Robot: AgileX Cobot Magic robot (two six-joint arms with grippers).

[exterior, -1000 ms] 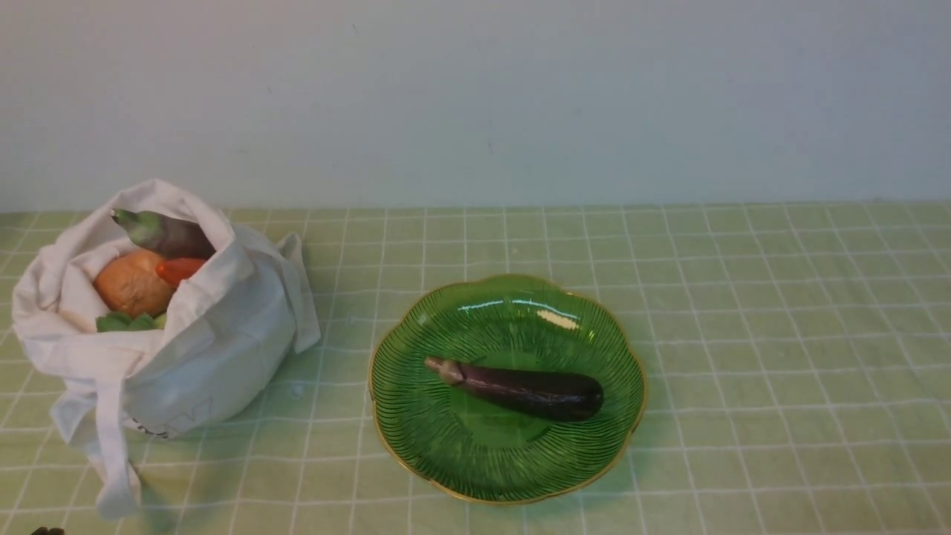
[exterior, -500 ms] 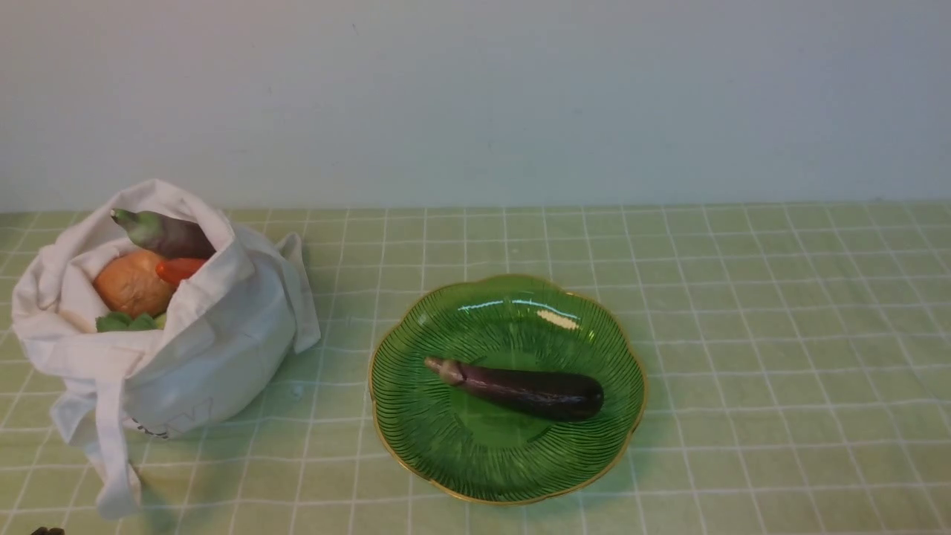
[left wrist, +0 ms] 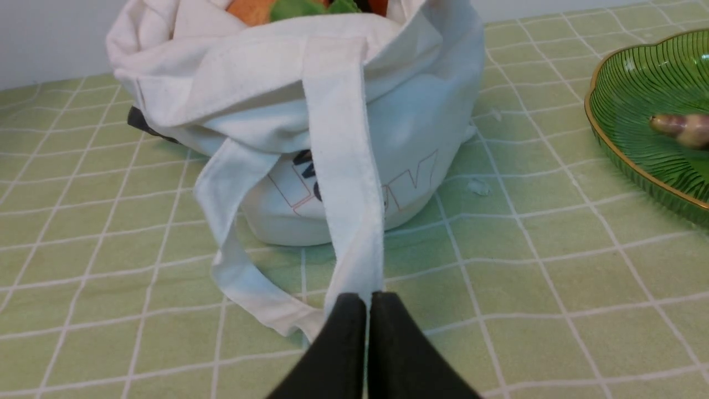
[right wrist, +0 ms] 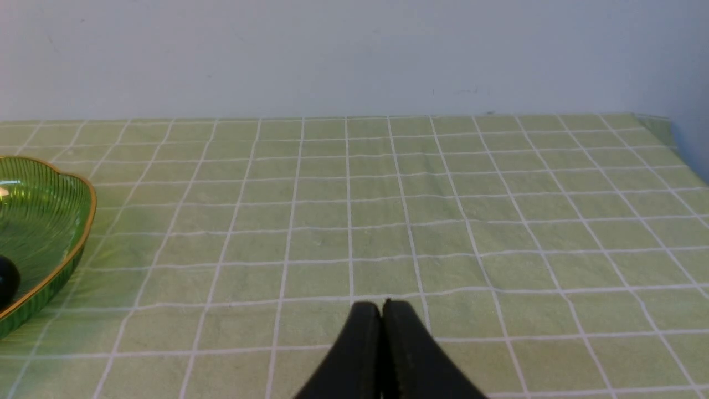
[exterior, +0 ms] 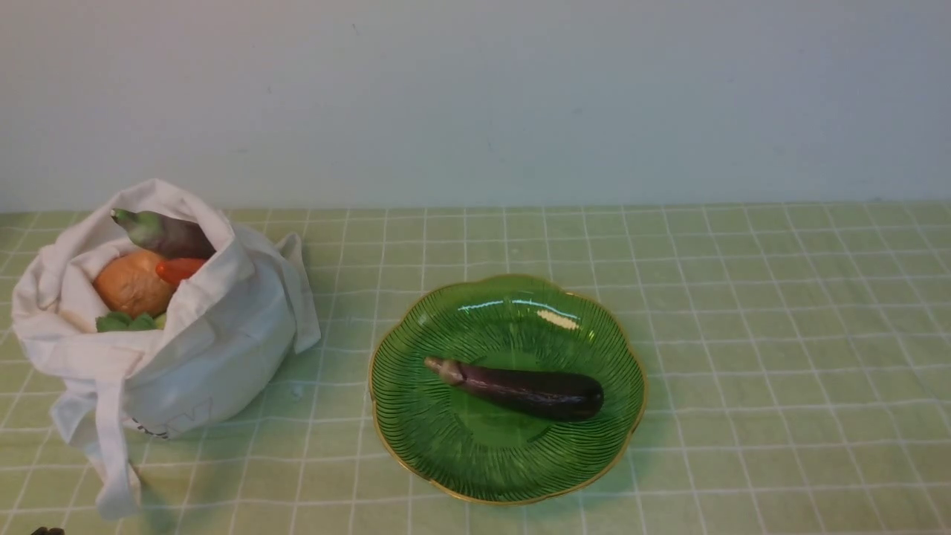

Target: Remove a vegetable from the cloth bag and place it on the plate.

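Note:
The long slim dark purple eggplant (exterior: pixel 527 390) lies across the middle of the green glass plate (exterior: pixel 505 461), its pale stem end pointing toward the bag. The white cloth bag (exterior: pixel 215 349) stands open at the far left, its strap hanging down toward the front. My left gripper (left wrist: pixel 368 296) is shut and empty, low over the cloth just in front of the strap; only its tip shows in the front view (exterior: pixel 46 531). My right gripper (right wrist: pixel 382 303) is shut and empty over bare cloth, right of the plate (right wrist: pixel 39 221). The eggplant's stem (left wrist: pixel 678 126) shows on the plate (left wrist: pixel 637 83).
Inside the bag sit a shorter purple eggplant with a green tip (exterior: pixel 163 232), a round orange-brown vegetable (exterior: pixel 132 282), an orange-red piece (exterior: pixel 178 269) and green leaves (exterior: pixel 122 322). A green checked tablecloth (exterior: pixel 780 357) covers the table. A pale wall stands behind.

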